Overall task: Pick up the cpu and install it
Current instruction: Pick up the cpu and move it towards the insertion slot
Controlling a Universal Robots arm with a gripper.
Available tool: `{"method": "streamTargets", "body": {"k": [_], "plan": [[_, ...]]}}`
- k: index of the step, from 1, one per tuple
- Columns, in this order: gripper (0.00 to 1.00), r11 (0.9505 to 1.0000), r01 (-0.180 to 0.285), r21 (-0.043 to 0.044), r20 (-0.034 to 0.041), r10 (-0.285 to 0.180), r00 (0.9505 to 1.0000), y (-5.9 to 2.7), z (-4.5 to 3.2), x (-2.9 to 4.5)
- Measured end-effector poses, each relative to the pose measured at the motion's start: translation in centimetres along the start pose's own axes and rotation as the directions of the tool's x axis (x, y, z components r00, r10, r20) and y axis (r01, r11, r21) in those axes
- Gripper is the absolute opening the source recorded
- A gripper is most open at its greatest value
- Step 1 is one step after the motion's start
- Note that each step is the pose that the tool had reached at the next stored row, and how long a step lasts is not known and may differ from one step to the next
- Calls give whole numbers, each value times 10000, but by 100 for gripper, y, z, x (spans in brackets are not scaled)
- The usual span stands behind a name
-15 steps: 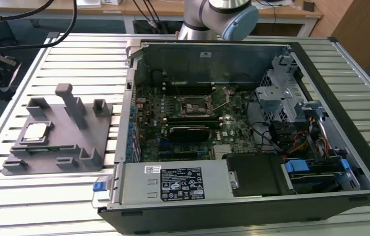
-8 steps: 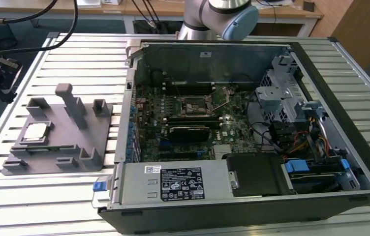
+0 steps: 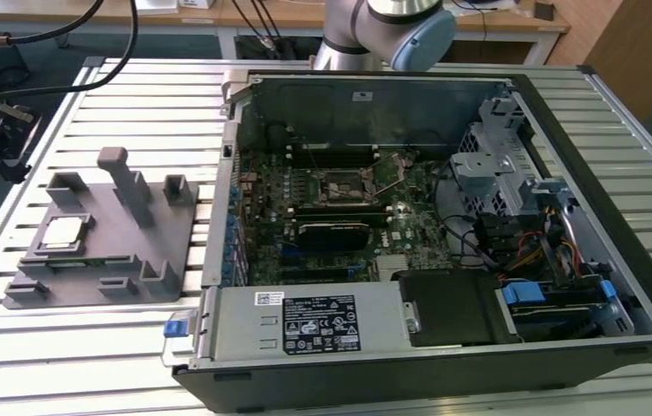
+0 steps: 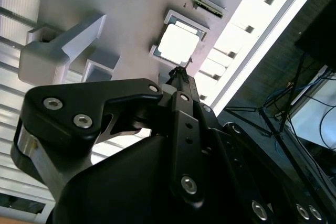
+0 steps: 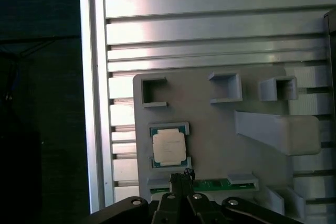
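Observation:
The cpu (image 3: pixel 63 231), a small square chip with a pale silver top, lies flat in a recess of the grey tray (image 3: pixel 107 260) on the exterior view's left. In both wrist views my gripper (image 5: pixel 181 174) hangs well above the tray, its thin black fingertips (image 4: pixel 178 72) pressed together with nothing between them. The cpu (image 5: pixel 168 146) (image 4: pixel 178 43) sits just beyond the fingertips, apart from them. The black-framed socket (image 3: pixel 343 184) sits on the motherboard inside the open computer case (image 3: pixel 557 121).
The tray (image 5: pixel 220 124) carries upright posts (image 3: pixel 129 186) and small brackets, and a green board strip (image 5: pixel 210 184) lies along one edge near the cpu. The slatted metal table (image 3: pixel 129 104) ends close to the tray. The arm's base (image 3: pixel 395 26) stands behind the case.

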State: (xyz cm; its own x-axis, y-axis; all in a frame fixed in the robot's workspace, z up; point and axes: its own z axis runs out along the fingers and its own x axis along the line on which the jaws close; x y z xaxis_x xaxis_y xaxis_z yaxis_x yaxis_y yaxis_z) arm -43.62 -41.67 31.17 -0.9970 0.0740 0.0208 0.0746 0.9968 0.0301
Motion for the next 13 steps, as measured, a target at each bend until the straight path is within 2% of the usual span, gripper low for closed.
{"method": "streamTargets", "body": {"k": [5,13], "plan": [[11,10000,0,1,-7,0,10000,-2,22,0],[11,10000,65,3,8,-65,10000,-9,112,-3]]}}
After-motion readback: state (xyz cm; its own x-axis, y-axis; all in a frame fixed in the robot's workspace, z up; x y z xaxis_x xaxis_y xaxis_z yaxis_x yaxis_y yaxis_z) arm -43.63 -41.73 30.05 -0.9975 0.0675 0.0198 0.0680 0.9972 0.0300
